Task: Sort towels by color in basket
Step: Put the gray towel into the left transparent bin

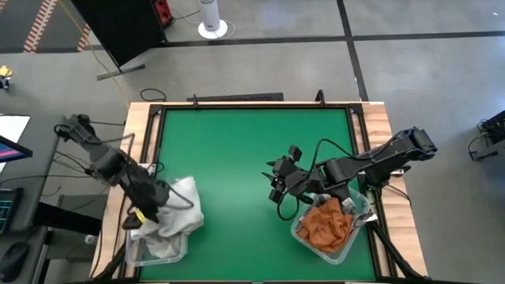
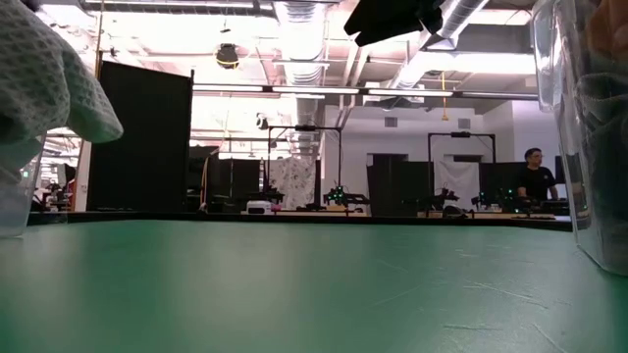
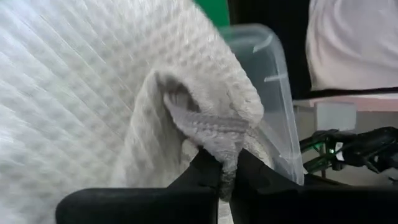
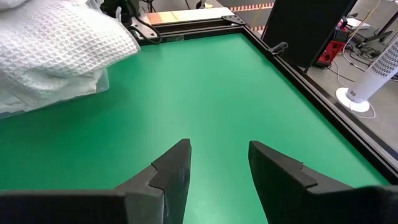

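Observation:
A white waffle-weave towel [image 1: 180, 207] drapes over the clear plastic bin [image 1: 155, 248] at the table's near left; it also shows in the left wrist view [image 3: 93, 106] and the right wrist view [image 4: 59, 43]. My left gripper [image 1: 150, 207] is shut on it above the bin. A rust orange towel [image 1: 325, 225] lies bunched in the clear bin [image 1: 347, 246] at the near right. My right gripper [image 4: 217, 163] is open and empty, above the green mat left of that bin, and shows in the high view [image 1: 280, 185]. My left gripper pinches a bunched fold of the white towel [image 3: 214, 134] between its two fingers. The rest of the towel spreads out beyond the fingers and hangs over the bin's rim [image 3: 273, 68]. One layer or several, I cannot tell.
The green mat [image 1: 245, 150] lies between the two bins, framed by a dark rail and wooden edges. A person stands in the room far behind the table [image 2: 532, 172].

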Tool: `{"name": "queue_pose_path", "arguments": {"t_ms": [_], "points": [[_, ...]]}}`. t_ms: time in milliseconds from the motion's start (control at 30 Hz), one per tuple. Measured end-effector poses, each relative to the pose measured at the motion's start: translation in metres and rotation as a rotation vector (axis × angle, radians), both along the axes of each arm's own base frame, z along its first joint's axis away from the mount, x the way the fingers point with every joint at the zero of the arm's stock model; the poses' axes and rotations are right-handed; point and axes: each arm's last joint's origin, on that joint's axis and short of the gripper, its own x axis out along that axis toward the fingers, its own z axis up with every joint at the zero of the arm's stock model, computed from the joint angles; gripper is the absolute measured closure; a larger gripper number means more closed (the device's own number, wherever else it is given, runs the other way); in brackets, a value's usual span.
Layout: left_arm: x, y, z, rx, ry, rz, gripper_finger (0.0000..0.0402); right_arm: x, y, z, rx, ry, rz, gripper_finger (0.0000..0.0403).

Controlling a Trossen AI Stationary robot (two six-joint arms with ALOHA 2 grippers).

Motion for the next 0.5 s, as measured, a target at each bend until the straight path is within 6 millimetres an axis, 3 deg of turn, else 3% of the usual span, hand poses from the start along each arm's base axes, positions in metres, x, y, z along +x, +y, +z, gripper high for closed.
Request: {"name": "queue_pose_path", "arguments": {"t_ms": [200, 500], "points": [[0.006, -0.032, -0.019, 0.09, 0.163, 0.072, 0.0397, 0.0, 0.0, 0.0, 0.0, 0.0, 0.0, 0.0212], [0.012, -0.059, -0.075, 0.497, 0.39, 0.184, 0.0397, -0.001, 0.002, 0.0, 0.007, -0.004, 0.002, 0.0212]]}}
